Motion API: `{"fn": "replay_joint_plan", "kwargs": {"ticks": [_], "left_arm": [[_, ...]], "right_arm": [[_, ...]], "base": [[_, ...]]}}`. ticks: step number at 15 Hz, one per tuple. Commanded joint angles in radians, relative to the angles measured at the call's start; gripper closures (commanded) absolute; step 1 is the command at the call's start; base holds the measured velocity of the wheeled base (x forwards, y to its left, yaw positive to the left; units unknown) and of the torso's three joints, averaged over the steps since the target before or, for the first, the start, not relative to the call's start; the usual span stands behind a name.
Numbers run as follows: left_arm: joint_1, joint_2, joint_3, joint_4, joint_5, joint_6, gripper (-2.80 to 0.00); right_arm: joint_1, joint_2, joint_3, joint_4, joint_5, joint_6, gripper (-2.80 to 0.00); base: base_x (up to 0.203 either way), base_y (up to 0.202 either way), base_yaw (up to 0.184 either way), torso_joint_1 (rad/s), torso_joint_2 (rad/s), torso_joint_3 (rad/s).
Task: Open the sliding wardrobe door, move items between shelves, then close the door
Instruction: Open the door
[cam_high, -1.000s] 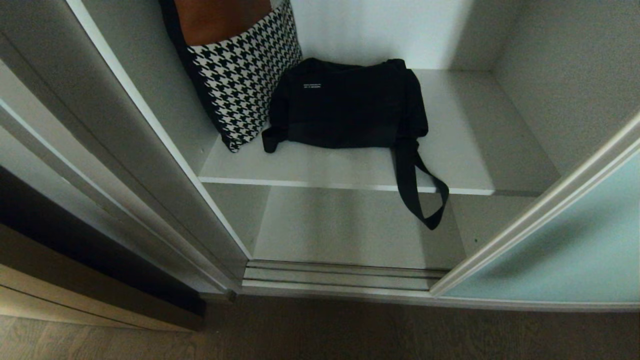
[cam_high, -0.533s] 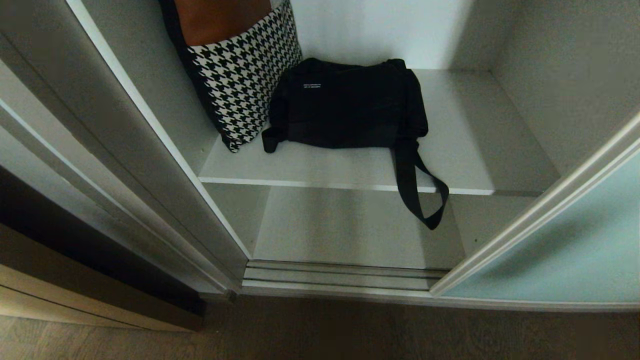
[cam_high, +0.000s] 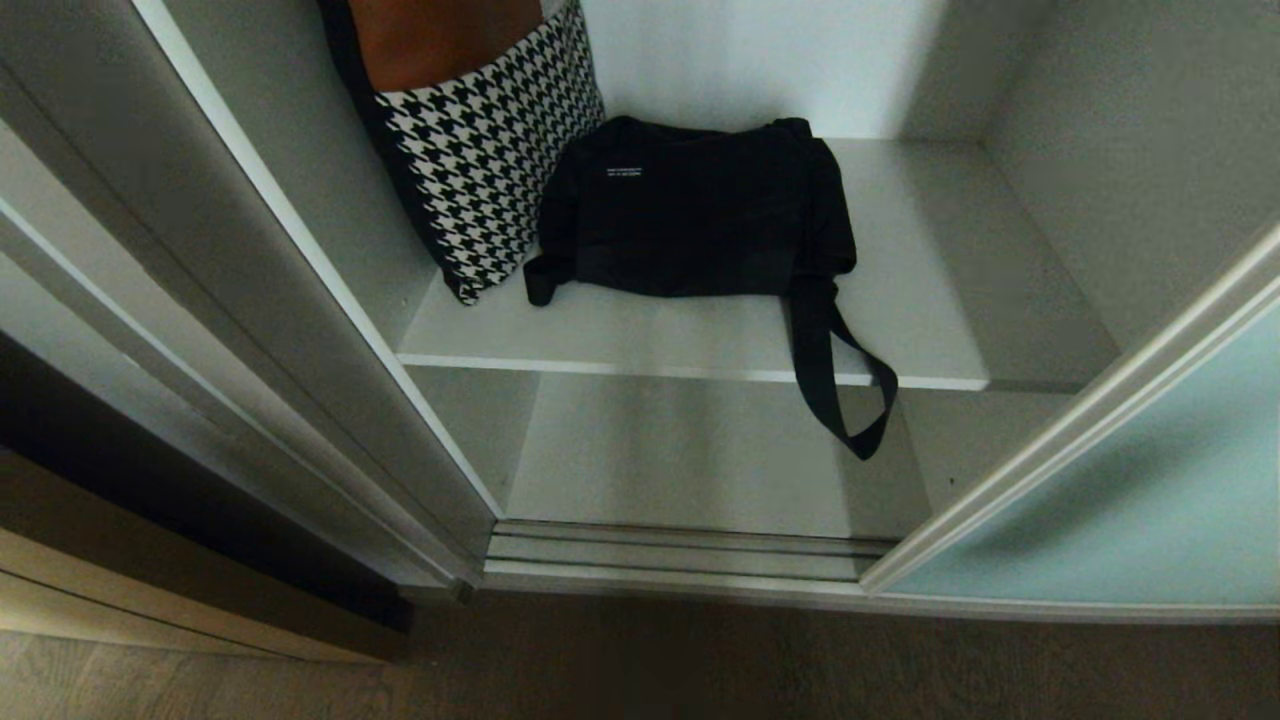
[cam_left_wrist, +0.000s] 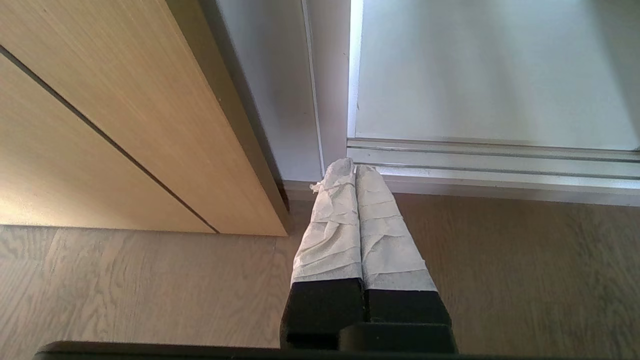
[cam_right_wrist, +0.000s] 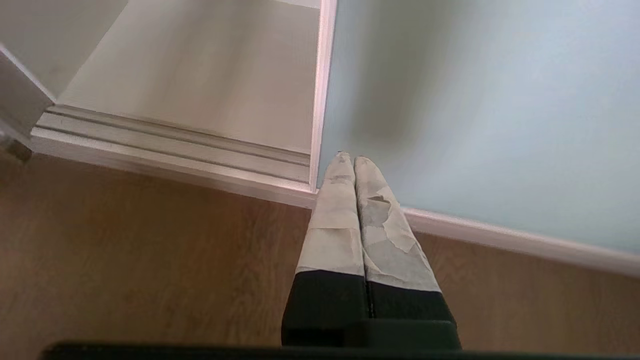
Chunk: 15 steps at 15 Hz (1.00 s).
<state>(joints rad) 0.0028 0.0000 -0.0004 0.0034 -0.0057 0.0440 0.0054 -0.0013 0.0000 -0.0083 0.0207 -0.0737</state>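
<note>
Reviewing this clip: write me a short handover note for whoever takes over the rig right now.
Left gripper: shut, empty, low above the wood floor by the wardrobe's left corner. Right gripper: shut, empty, low in front of the sliding wardrobe door.
Things: the door stands slid to the right and the compartment is open. The black bag lies on the upper shelf beside a houndstooth bag; its strap hangs over the front edge. The lower shelf holds nothing in view.
Done: door open.
Left: close the door. Whether the bag has already been moved, or must still go to another shelf, cannot be told from here.
</note>
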Motion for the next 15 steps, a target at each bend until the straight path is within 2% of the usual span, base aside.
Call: {"fn": "replay_joint_plan", "kwargs": {"ticks": [1, 2, 5, 9, 11, 15], "left_arm": [[0.000, 0.003, 0.000, 0.000, 0.000, -0.001, 0.00], [0.000, 0.003, 0.000, 0.000, 0.000, -0.001, 0.00], [0.000, 0.002, 0.000, 0.000, 0.000, -0.001, 0.00], [0.000, 0.002, 0.000, 0.000, 0.000, -0.001, 0.00], [0.000, 0.003, 0.000, 0.000, 0.000, -0.001, 0.00], [0.000, 0.003, -0.001, 0.000, 0.000, -0.001, 0.00]], "right_arm": [[0.002, 0.001, -0.048, -0.035, 0.035, 0.022, 0.00], [0.002, 0.005, -0.125, -0.033, 0.076, 0.052, 0.00], [0.001, 0.052, -0.416, 0.081, 0.235, 0.109, 0.00], [0.002, 0.238, -0.723, 0.140, 0.439, 0.301, 0.00], [0.000, 0.317, -0.804, 0.121, 0.555, 0.405, 0.00], [-0.017, 0.471, -0.824, -0.015, 0.587, 0.440, 0.00]], "base": [[0.000, 0.000, 0.000, 0.000, 0.00, 0.000], [0.000, 0.000, 0.000, 0.000, 0.00, 0.000], [0.000, 0.000, 0.000, 0.000, 0.00, 0.000], [0.000, 0.000, 0.000, 0.000, 0.00, 0.000], [0.000, 0.000, 0.000, 0.000, 0.00, 0.000], [0.000, 0.000, 0.000, 0.000, 0.00, 0.000]]}}
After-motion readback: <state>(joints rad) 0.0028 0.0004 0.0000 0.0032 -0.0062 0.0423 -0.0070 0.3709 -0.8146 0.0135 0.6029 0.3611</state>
